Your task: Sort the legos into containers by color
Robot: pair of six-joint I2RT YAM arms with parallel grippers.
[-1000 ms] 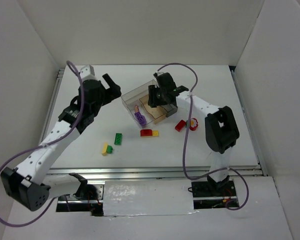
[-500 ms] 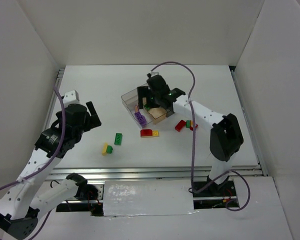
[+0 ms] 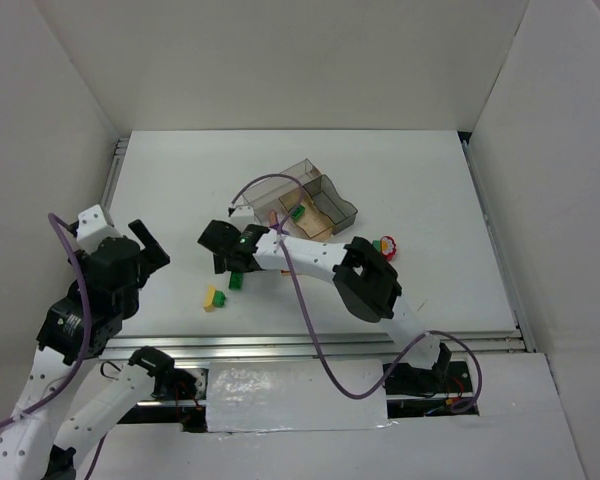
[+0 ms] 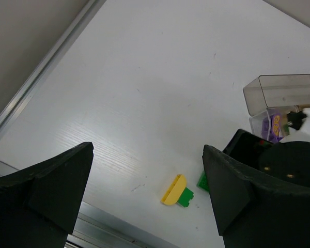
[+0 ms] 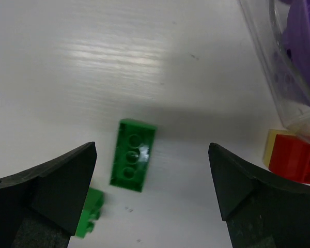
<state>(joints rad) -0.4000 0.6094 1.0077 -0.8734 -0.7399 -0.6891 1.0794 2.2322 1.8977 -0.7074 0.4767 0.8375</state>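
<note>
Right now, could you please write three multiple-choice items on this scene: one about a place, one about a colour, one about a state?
1. The green brick under the right gripper is: A flat on the table; B stacked on another brick; C lifted.
2. Which colour touches the yellow piece? A red; B green; C purple.
3. The left gripper is: A open and empty; B shut on a brick; C out of view.
Answers: 1A, it lies on the white surface between open fingers. 2B, a small green piece sits against it. 3A, fingers apart, nothing between.
</note>
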